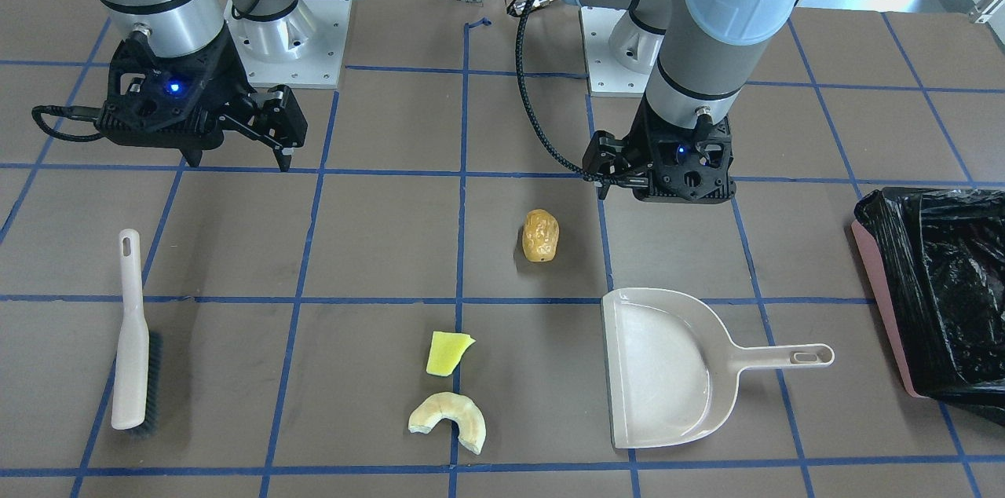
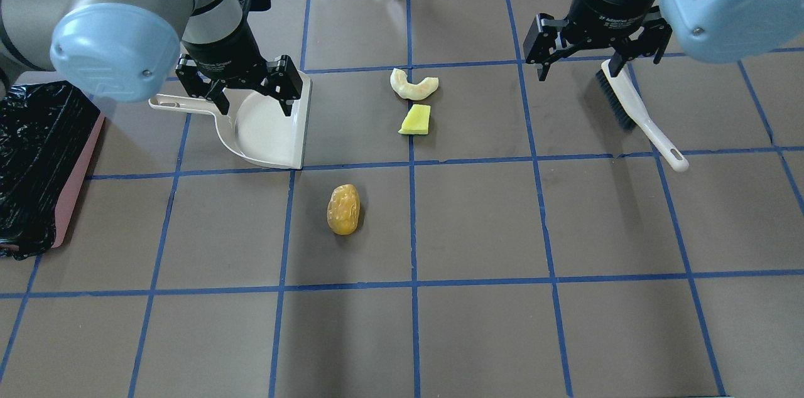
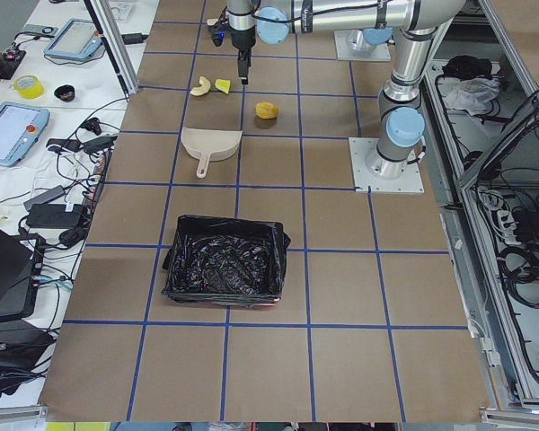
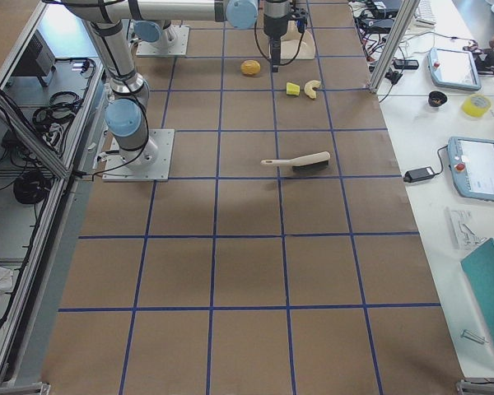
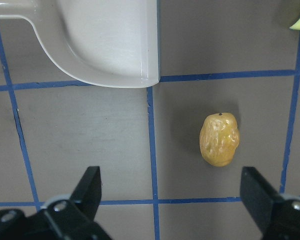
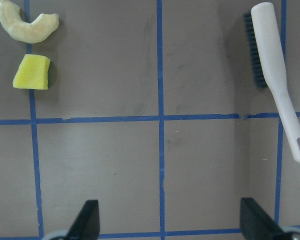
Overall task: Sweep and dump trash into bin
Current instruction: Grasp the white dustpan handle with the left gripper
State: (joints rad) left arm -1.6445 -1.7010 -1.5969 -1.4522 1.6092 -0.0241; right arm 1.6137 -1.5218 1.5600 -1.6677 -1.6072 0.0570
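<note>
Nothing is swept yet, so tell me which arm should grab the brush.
The right arm. Its open right hand hovers close to the brush, which lies on that arm's side of the table. The left hand, also open, hangs by the dustpan on the other side.

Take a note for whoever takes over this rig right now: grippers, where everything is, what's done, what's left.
Left gripper: jaws open, empty, above the table near the dustpan.
Right gripper: jaws open, empty, near the brush.
The golden-brown lump, yellow-green wedge and pale crescent lie loose on the table; dustpan empty; bin at the robot's left end.
Done: nothing.
Left: grasp brush and dustpan, sweep, dump.
</note>
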